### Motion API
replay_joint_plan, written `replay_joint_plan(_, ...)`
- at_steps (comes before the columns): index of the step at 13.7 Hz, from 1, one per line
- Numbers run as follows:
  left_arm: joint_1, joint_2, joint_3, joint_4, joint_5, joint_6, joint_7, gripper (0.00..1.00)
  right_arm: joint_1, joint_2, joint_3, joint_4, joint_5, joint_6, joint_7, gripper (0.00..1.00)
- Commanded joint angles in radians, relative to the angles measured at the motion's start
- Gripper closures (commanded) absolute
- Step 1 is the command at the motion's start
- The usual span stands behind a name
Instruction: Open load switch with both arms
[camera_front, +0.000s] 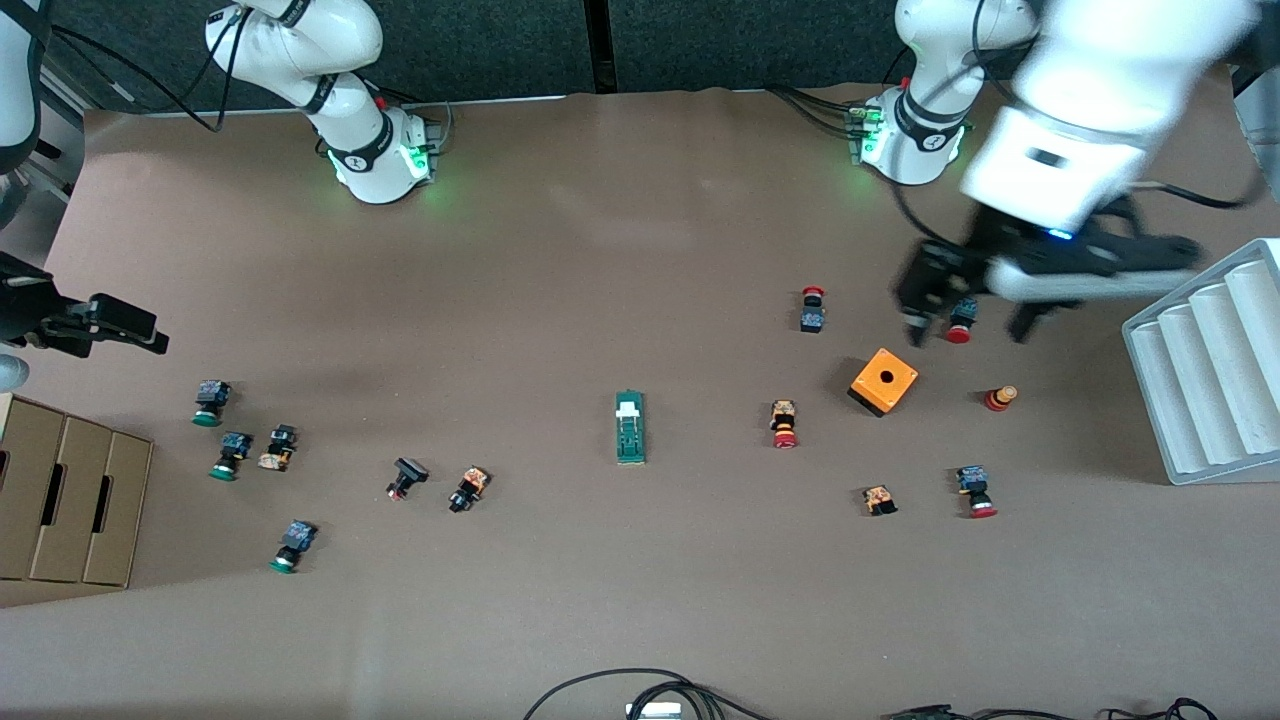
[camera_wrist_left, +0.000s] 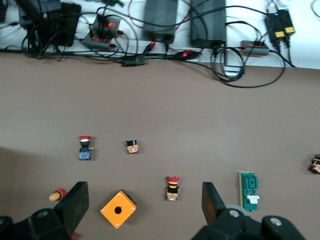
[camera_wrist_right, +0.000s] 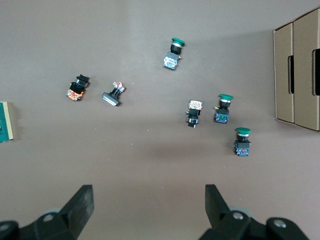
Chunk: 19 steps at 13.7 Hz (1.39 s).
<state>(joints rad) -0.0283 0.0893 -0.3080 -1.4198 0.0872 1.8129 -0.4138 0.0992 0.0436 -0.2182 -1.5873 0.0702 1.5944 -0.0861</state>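
The load switch (camera_front: 630, 428) is a narrow dark green block with a small white piece at one end, lying flat near the middle of the table. It also shows in the left wrist view (camera_wrist_left: 249, 190), and its edge shows in the right wrist view (camera_wrist_right: 5, 121). My left gripper (camera_front: 968, 325) hangs open over a red push button beside the orange box, toward the left arm's end; nothing is between its fingers (camera_wrist_left: 77, 200). My right gripper (camera_front: 140, 335) hangs open and empty (camera_wrist_right: 149, 207) over bare table at the right arm's end. Both are well apart from the switch.
An orange box with a hole (camera_front: 883, 381) and several red push buttons (camera_front: 785, 424) lie toward the left arm's end, next to a white ribbed rack (camera_front: 1210, 360). Green push buttons (camera_front: 210, 403) and a cardboard box (camera_front: 65, 500) are at the right arm's end.
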Motion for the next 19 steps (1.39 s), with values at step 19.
replay_joint_plan(19, 0.041, 0.076, 0.265, 0.010, -0.136, -0.213, 0.368, 0.00, 0.004, 0.005, -0.001, 0.007, -0.024, -0.002, 0.002, 0.01)
